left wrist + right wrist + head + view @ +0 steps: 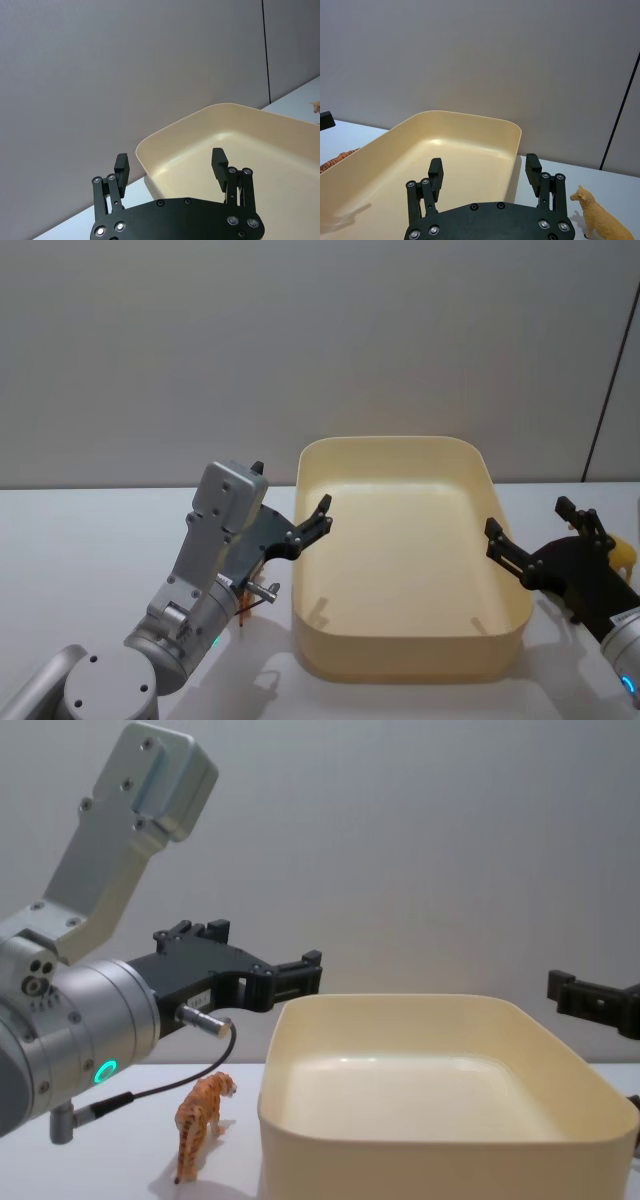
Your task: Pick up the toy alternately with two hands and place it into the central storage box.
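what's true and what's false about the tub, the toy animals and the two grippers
The cream-yellow rectangular plastic tub holds a toy. False: it is empty.
The orange striped toy tiger stands on the white table, outside the tub. True.
The black two-fingered left gripper is shut on the tiger. False: it is open, holding nothing.
The black two-fingered right gripper is open. True.
The tan toy animal lies in the tub. False: it stands outside, beside it.

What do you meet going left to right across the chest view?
Silver left arm with its green ring light → toy tiger → cream-yellow storage box → right claw at the right edge. The left claw overlaps tiger and box, so it is left out.
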You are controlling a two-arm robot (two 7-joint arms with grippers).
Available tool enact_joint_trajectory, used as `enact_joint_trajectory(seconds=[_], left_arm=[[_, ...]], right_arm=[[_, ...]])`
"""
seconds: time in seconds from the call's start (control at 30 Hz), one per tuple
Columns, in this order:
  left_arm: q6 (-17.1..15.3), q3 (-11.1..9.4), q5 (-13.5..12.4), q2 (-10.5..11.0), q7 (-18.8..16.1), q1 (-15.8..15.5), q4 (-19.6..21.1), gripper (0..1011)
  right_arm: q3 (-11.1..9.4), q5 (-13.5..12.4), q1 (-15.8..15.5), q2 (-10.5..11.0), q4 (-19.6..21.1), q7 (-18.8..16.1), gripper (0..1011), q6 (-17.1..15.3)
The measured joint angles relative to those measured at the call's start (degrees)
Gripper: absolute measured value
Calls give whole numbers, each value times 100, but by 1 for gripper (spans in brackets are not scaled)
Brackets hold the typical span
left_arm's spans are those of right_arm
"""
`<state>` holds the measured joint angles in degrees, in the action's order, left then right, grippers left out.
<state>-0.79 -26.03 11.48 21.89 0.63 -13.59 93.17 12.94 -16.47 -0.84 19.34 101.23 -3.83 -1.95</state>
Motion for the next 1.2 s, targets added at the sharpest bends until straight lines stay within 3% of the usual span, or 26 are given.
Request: enact_joint_trajectory(seconds=[1.2], left_arm=[[0, 0, 0, 0, 0, 0, 0, 1001]], right_arm=[[0, 0, 0, 0, 0, 0, 1001, 0]])
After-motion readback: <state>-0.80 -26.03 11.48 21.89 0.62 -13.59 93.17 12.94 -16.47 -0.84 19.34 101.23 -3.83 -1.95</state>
